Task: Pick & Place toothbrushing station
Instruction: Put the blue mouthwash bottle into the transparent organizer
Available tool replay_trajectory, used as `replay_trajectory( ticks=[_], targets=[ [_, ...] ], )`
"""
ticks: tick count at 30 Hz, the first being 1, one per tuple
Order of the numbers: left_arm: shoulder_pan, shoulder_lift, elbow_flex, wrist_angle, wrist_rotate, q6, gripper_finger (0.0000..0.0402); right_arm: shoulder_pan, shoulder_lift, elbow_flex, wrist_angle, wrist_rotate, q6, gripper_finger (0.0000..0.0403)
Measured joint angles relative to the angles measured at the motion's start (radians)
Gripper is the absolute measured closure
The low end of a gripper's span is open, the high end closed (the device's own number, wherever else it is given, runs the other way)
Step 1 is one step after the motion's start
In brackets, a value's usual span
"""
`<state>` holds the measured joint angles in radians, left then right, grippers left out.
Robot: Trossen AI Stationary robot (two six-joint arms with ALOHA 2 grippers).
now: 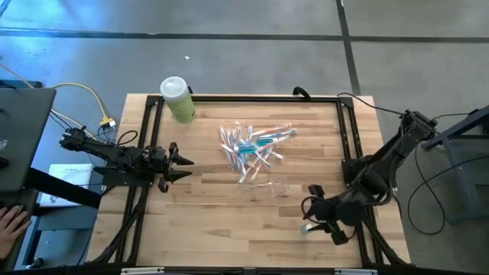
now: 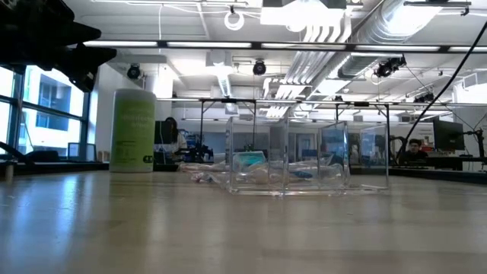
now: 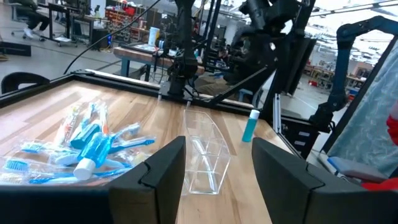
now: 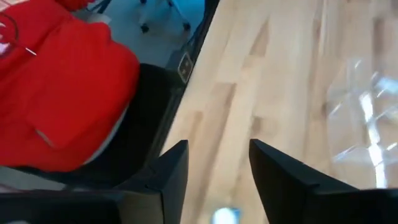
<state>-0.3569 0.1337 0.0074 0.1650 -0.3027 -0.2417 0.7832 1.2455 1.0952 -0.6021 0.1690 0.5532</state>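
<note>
Lying in a loose pile near the table's (image 1: 229, 221) middle, the toothbrushes (image 1: 252, 145) fan out with long axes crossing, one teal-handled brush pointing toward the right side. The clear holder (image 1: 269, 188) sits just beside the pile, nearer the front edge, its long axis running left to right. The left gripper (image 1: 186, 163) hovers left of the pile, fingers apart and empty. The right gripper (image 1: 312, 216) sits at the table's front right with fingers apart; a small teal-and-white object (image 1: 307, 227) lies beside it, and it is not gripped.

Both arms are dark, almost black, built from slim links and thick round joints, with black cables along them. The left gripper (image 1: 180, 163) and the right gripper (image 1: 321, 220) each end in two matte, wedge-shaped fingers (image 3: 163, 171).
</note>
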Motion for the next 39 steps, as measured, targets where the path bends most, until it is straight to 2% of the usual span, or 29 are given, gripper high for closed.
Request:
replay_trajectory(
  ticks=[6,11,17,23,31,33,39],
  targets=[
    [0.0,0.0,0.0,-0.001,0.0,0.002,0.0221,-0.008,0.008,0.013,-0.056,-0.1,0.274,0.0269],
    [0.0,0.0,0.0,-0.001,0.0,0.0,0.0221,-0.032,0.008,0.012,-0.045,-0.12,0.296,0.0285],
    [0.0,0.0,0.0,-0.013,0.08,-0.019,0.0221,-0.065,0.008,0.003,-0.162,-0.123,0.629,0.029],
    [0.0,0.0,0.0,-0.023,0.094,-0.011,0.0221,-0.105,0.008,0.001,-0.393,-0.15,0.889,0.0235],
    [0.0,0.0,0.0,-0.038,0.096,-0.01,0.0221,-0.129,0.087,0.001,-0.262,-0.217,1.02,0.0122],
    [0.0,0.0,0.0,-0.038,0.096,-0.01,0.0221,-0.132,0.13,0.001,-0.245,-0.234,1.055,0.0112],
    [0.0,0.0,0.0,-0.039,0.097,-0.011,0.0221,-0.17,0.267,0.001,-0.248,-0.388,1.104,0.0108]
  ],
)
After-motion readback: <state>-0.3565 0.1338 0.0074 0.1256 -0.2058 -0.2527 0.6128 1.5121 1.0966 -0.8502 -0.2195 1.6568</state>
